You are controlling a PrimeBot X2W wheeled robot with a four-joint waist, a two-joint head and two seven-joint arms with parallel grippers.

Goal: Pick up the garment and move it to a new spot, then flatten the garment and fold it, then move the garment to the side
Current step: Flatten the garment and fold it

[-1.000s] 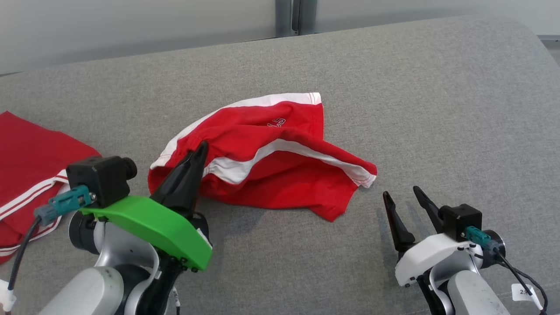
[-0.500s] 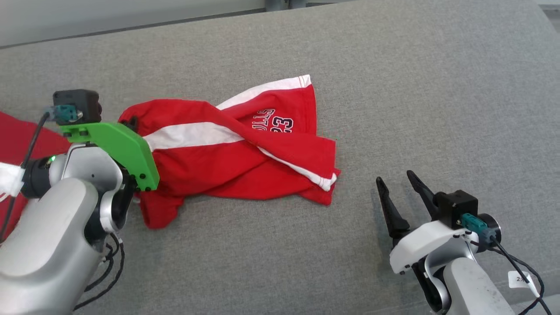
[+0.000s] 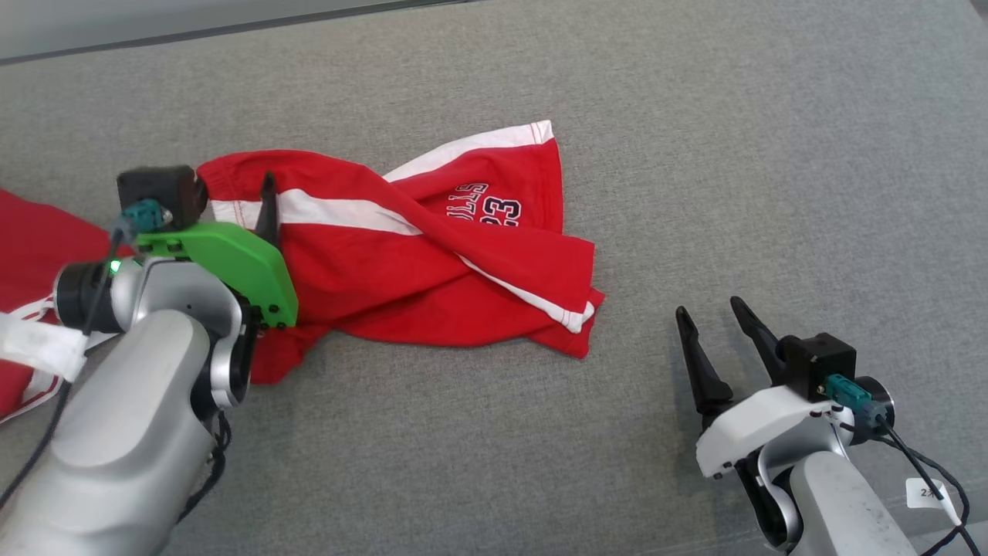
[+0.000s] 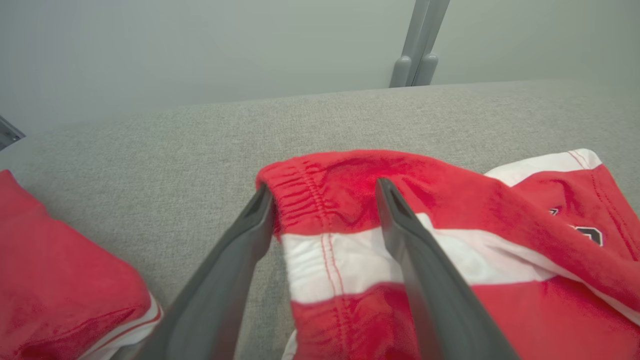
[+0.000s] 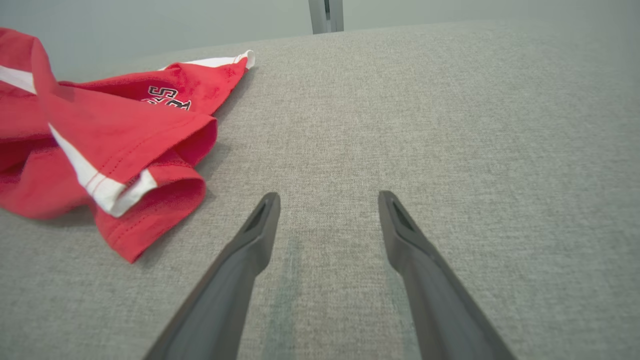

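Observation:
The garment (image 3: 432, 262) is a pair of red shorts with white stripes and a dark "23" print, lying twisted and crumpled on the grey cushioned surface (image 3: 695, 154). My left gripper (image 3: 235, 201) stands open at its left end. In the left wrist view the fingers (image 4: 250, 235) straddle the gathered waistband corner of the garment (image 4: 450, 210), and the left gripper (image 4: 324, 189) is not pinching it. My right gripper (image 3: 708, 309) is open over bare fabric, to the right of the garment's hem. In the right wrist view the right gripper (image 5: 328, 196) holds nothing and the garment (image 5: 115, 125) lies to its left.
A second red garment with white stripes (image 3: 31, 239) lies at the far left, close to my left arm, and also shows as the second red garment (image 4: 55, 280) in the left wrist view. A pale wall with a grey post (image 4: 417, 45) backs the surface.
My left gripper pulled the waistband out to the left, stretching the garment, then opened and let it go. The head camera has tilted down. The right gripper stayed open.

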